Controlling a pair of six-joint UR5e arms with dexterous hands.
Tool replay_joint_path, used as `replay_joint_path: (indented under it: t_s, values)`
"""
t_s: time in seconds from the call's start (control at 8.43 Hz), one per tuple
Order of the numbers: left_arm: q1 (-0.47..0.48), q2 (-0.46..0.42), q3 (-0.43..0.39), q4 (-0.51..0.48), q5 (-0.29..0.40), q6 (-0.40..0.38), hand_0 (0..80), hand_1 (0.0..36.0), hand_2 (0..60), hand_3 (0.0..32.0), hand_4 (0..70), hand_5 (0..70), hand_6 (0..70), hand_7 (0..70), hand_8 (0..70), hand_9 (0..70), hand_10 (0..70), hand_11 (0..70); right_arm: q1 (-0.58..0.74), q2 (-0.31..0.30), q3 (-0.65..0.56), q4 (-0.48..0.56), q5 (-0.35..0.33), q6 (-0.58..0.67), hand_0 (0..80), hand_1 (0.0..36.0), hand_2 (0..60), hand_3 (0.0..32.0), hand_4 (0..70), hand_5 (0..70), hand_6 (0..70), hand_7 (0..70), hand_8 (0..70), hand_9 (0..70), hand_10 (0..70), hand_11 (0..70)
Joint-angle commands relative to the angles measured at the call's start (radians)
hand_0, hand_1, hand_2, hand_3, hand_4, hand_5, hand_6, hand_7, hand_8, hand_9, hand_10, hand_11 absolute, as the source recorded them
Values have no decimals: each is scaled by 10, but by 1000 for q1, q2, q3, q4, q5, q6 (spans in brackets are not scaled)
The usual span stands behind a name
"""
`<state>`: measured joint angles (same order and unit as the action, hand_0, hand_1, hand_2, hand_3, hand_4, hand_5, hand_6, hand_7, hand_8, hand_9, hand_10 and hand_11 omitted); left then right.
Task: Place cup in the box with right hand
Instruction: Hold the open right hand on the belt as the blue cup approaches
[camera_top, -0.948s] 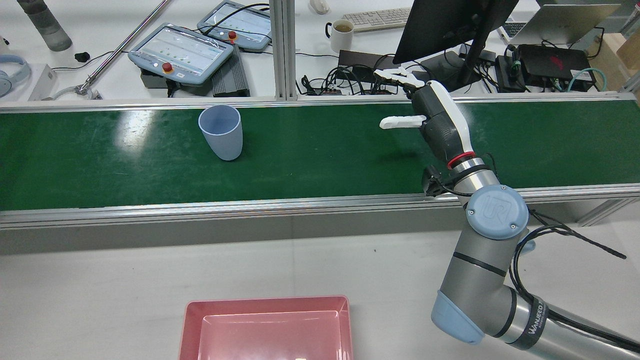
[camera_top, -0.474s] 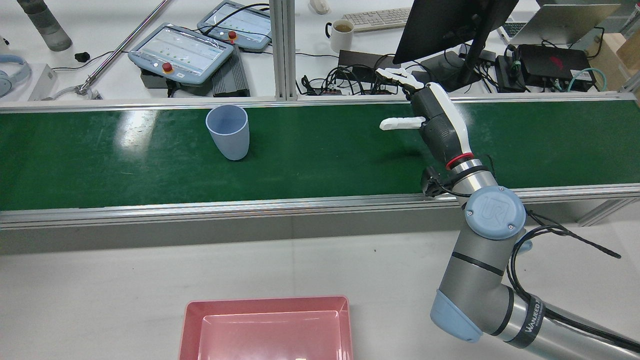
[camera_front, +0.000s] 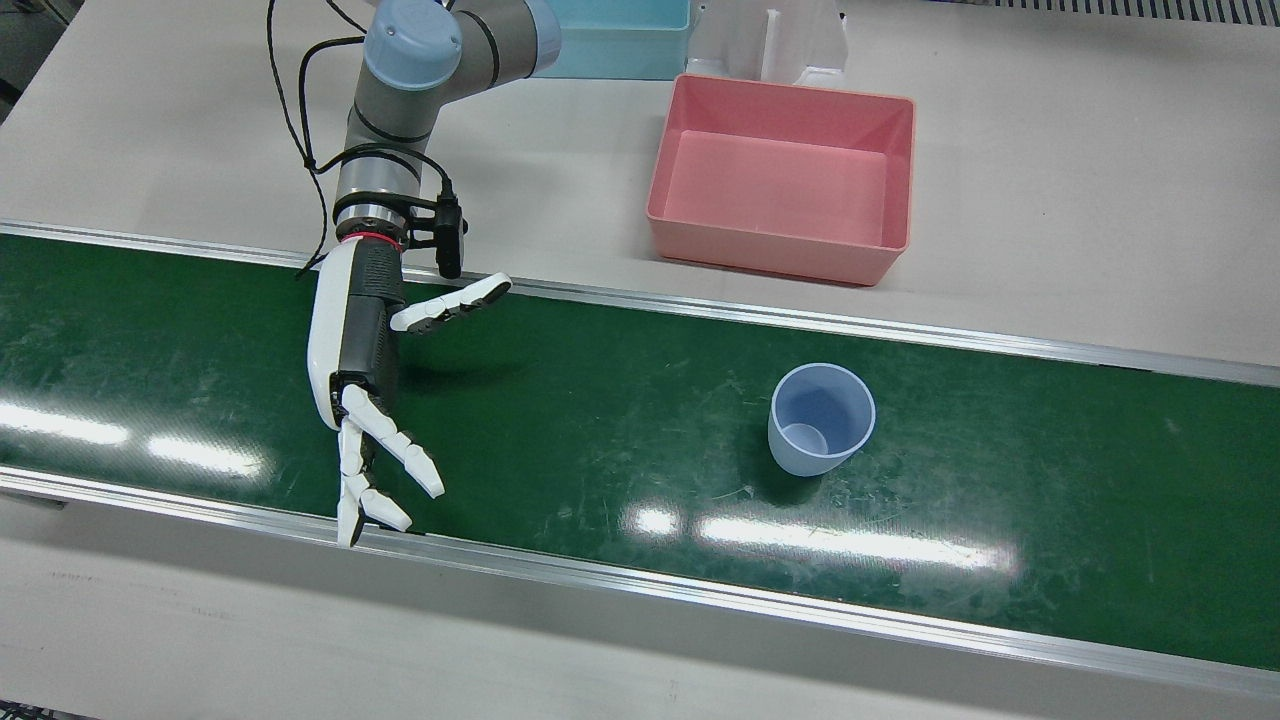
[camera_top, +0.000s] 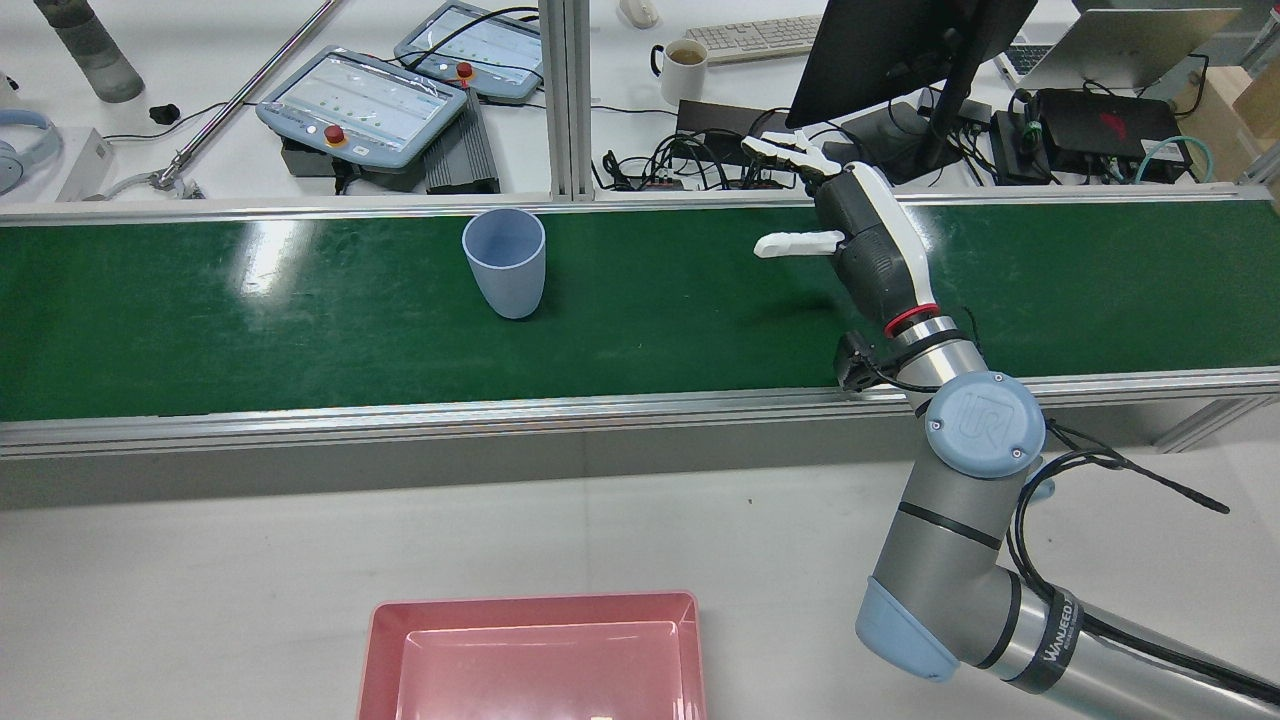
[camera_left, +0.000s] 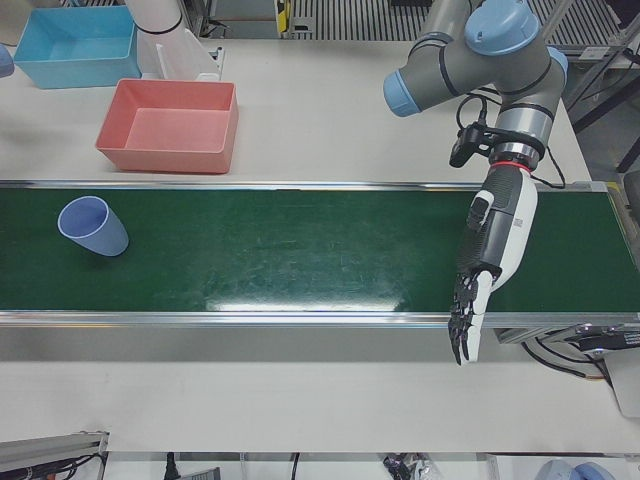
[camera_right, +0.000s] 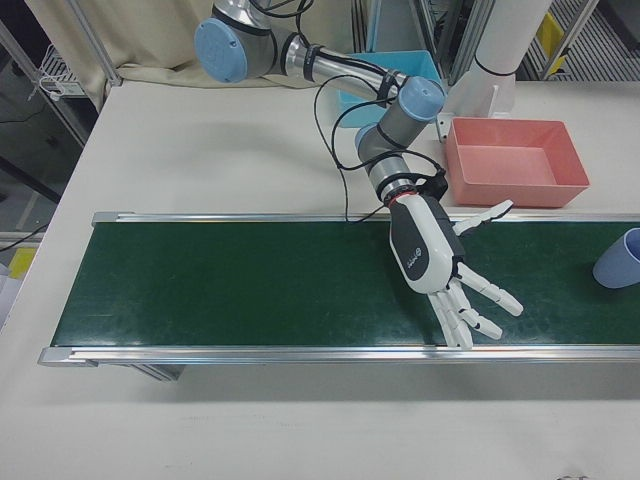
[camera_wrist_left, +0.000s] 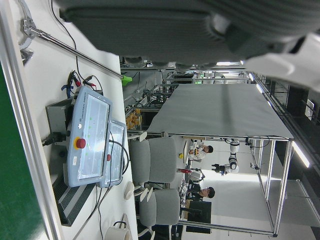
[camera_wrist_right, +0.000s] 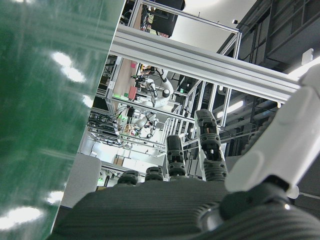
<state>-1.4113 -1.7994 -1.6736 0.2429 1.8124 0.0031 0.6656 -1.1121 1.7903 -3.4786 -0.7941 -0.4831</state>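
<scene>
The pink box (camera_top: 535, 655) is cut off by the rear view's 6 o'clock edge. In the right-front view, the blue cup (camera_right: 620, 258) is clipped at the 3 o'clock edge. The left hand (camera_wrist_left: 200, 25) is seen as a blurred dark mass at 12 o'clock in its own view.

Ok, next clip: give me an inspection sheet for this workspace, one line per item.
Surface: green conveyor belt between aluminium rails, scuffed, with glare patches.
Job's things: blue cup upright on the belt, untouched; pink box empty on the white table beside the belt.
Clutter: light blue bin behind the pink box.
Hands: right hand open over the belt, fingers spread, apart from the cup; left hand seen in the left-front view.
Cables: black cable looped along the right arm.
Surroundings: teach pendants, monitor, keyboard, mug.
</scene>
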Motion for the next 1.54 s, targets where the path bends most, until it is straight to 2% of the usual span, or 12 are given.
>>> replay_joint_path:
  t_s: [0.0, 0.36, 0.83, 1.07, 1.42]
  values:
    - [0, 0, 0, -1, -1, 0, 0, 0, 0, 0, 0, 0, 0, 0, 0, 0, 0, 0, -6, 3, -46, 1, -2, -3, 423, 0, 0, 0, 139, 14, 52, 265, 0, 57, 15, 29]
    - [0, 0, 0, -1, -1, 0, 0, 0, 0, 0, 0, 0, 0, 0, 0, 0, 0, 0, -11, 9, -42, 0, -4, -3, 423, 0, 0, 0, 117, 15, 47, 242, 0, 51, 10, 23]
    - [0, 0, 0, -1, 1, 0, 0, 0, 0, 0, 0, 0, 0, 0, 0, 0, 0, 0, -18, 32, -37, 0, -2, -3, 426, 0, 0, 0, 133, 14, 49, 254, 0, 48, 7, 18]
    - [0, 0, 0, -1, 1, 0, 0, 0, 0, 0, 0, 0, 0, 0, 0, 0, 0, 0, -27, 32, -32, 0, -2, -3, 434, 0, 0, 10, 132, 14, 44, 241, 0, 34, 1, 10]
    - [0, 0, 0, -1, 1, 0, 0, 0, 0, 0, 0, 0, 0, 0, 0, 0, 0, 0, -37, 29, -43, -2, -1, -5, 430, 0, 0, 4, 143, 13, 47, 254, 0, 39, 5, 15]
